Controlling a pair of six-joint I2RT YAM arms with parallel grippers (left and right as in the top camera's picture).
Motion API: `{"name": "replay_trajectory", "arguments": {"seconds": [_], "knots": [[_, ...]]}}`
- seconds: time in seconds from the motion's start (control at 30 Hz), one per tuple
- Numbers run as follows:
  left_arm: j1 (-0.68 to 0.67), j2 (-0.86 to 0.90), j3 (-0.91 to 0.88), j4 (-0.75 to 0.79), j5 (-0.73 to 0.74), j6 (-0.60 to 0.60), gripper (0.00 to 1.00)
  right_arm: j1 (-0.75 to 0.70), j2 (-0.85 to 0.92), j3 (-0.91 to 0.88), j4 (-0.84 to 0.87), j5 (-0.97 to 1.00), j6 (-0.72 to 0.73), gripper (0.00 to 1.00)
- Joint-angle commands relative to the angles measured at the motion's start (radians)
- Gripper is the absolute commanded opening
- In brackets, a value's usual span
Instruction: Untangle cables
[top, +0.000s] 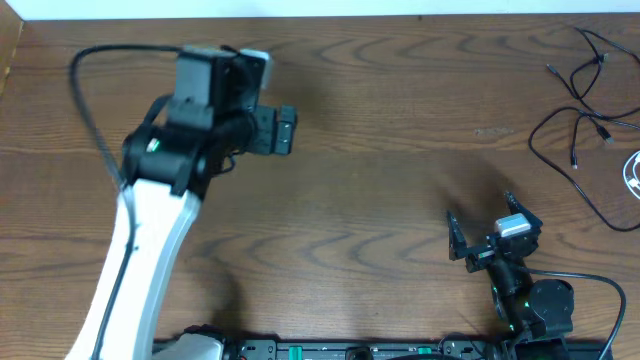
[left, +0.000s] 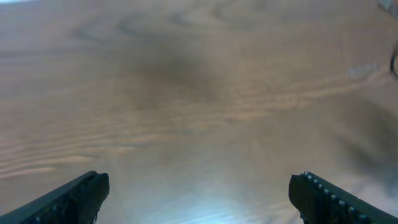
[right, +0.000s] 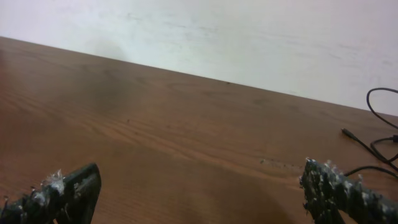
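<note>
The cables (top: 580, 110) lie in a loose tangle at the table's far right: thin black cords with small plug ends, and a white loop (top: 632, 172) at the right edge. My left gripper (top: 284, 131) hangs high over the table's left half, far from them. In the left wrist view it (left: 199, 190) stands open over bare wood. My right gripper (top: 481, 214) sits low near the front right, open and empty, short of the tangle. From the right wrist view (right: 199, 186), black cord ends (right: 376, 144) show ahead to the right.
The wooden table (top: 380, 150) runs wide between the two arms. The left arm's own thick black cable (top: 85, 90) arcs at the far left. A pale wall (right: 217, 31) stands behind the table's far edge.
</note>
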Motion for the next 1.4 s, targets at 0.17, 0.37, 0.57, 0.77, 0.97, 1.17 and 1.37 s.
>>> {"name": "replay_trajectory", "arguments": {"seconds": [0.17,0.37,0.57,0.77,0.97,1.17,1.37], "knots": [[0.116,-0.329,-0.316,0.268,-0.027,0.013,0.98,0.005,-0.006,-0.001,-0.004,-0.003,0.016,0.99],[0.213,-0.585,-0.652,0.56,0.077,0.013,0.98,0.005,-0.006,-0.001,-0.004,-0.003,0.016,0.99],[0.256,-0.837,-0.962,0.767,0.079,0.013,0.98,0.005,-0.006,-0.001,-0.004,-0.003,0.016,0.99],[0.261,-1.041,-1.183,0.879,0.031,-0.031,0.98,0.005,-0.006,-0.001,-0.004,-0.003,0.016,0.99],[0.251,-1.179,-1.328,0.953,-0.045,-0.071,0.98,0.005,-0.006,-0.001,-0.004,-0.003,0.016,0.99],[0.22,-1.286,-1.433,0.964,-0.101,-0.061,0.98,0.005,-0.006,-0.001,-0.004,-0.003,0.016,0.99],[0.22,-1.355,-1.462,0.886,-0.135,0.016,0.98,0.005,-0.006,-0.001,-0.004,-0.003,0.016,0.99]]}}
